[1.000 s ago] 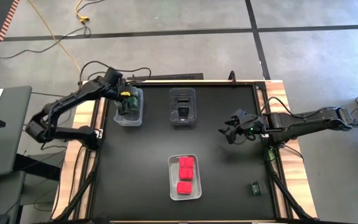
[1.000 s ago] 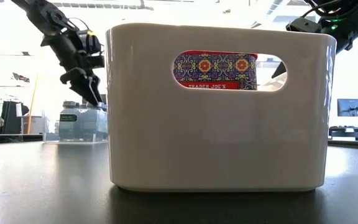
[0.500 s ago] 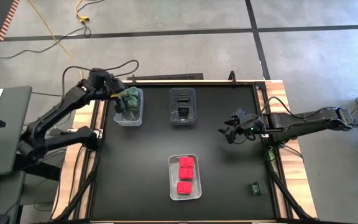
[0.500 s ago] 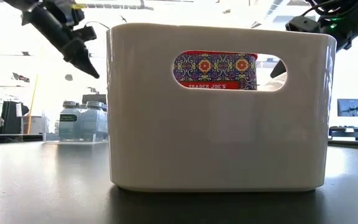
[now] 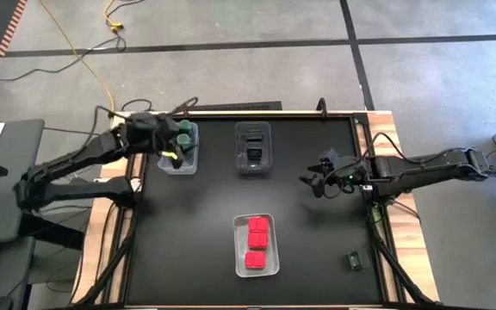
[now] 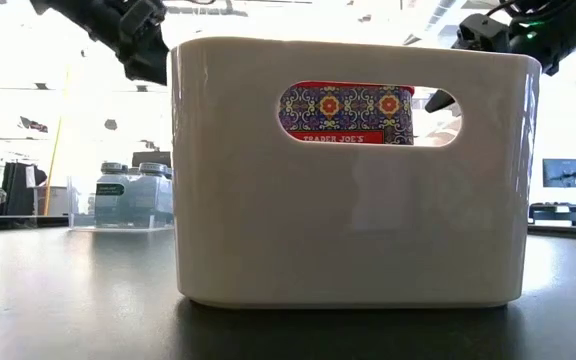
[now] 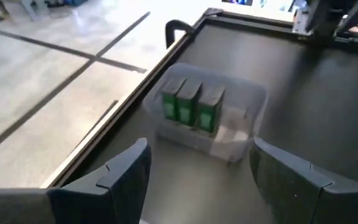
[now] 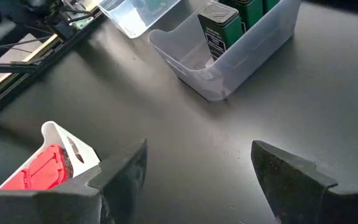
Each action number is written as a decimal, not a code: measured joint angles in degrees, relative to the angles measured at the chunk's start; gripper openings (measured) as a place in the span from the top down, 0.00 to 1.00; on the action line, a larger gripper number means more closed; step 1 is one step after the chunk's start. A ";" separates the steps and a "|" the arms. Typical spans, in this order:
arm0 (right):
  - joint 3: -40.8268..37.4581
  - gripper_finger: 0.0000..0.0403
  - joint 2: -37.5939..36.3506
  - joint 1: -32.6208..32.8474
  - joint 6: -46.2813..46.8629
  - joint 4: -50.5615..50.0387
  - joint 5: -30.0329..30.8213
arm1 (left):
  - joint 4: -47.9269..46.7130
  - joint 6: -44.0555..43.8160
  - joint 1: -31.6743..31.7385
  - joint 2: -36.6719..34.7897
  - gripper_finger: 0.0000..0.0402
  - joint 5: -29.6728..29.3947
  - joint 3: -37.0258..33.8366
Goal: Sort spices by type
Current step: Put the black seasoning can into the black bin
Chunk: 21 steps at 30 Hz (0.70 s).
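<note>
A: Black surface (image 5: 196, 207), wood-edged, on a grey floor. What is hard to make out?

B: From table height, a white bin (image 6: 348, 170) fills the frame and hides nearly everything behind it. Only a red patterned packet (image 6: 346, 112) shows through its handle slot. Both arms are cut off at the top edge.

A: Spices, by kind?

B: Red flat packets (image 5: 256, 241): three, in the near bin at mid-surface. Dark boxes (image 5: 253, 155): in the far middle clear bin (image 5: 253, 129), black-topped from above; the right wrist view shows their green sides (image 8: 219, 31). Green-lidded jars (image 5: 182, 136): in the far left clear bin (image 5: 176, 164), partly covered by the arm; the left wrist view shows not them but the dark boxes in a row (image 7: 191, 106), blurred. One dark box (image 5: 353, 259) lies alone near the surface's right edge, outside any bin.

A: Grippers?

B: Left gripper (image 5: 169, 148): over the left edge of the jar bin, jaws spread, nothing between them. Right gripper (image 5: 315, 181): above bare surface right of the middle bin, jaws spread, empty.
</note>
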 joint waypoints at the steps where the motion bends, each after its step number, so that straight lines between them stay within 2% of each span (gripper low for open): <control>1: 0.00 0.22 0.19 -0.25 0.00 0.01 -0.01 | 1.14 -1.01 -2.64 0.69 0.35 -2.60 0.00; 4: 0.00 0.22 1.00 -1.14 0.00 -0.02 0.00 | 5.11 -3.00 -10.88 3.72 0.35 -8.75 0.00; 7: 0.00 0.22 2.38 -2.58 -0.07 0.05 -0.01 | 7.90 -4.47 -16.84 7.60 0.35 -10.70 0.00; 11: 0.00 0.22 4.26 -4.82 -0.31 0.32 0.00 | 8.09 -8.50 -22.07 12.31 0.35 -10.80 0.00; 15: 0.00 0.22 5.41 -5.79 -7.78 3.64 0.03 | 6.58 -15.73 -25.44 15.68 0.35 -8.75 0.00; 18: 0.00 0.22 5.36 -5.46 -13.27 10.65 0.00 | 7.41 -14.55 -28.00 18.06 0.35 -5.27 0.00; 21: 0.25 0.22 5.22 -4.51 -17.00 17.86 0.03 | 8.20 -12.33 -30.32 19.92 0.35 -4.41 -0.01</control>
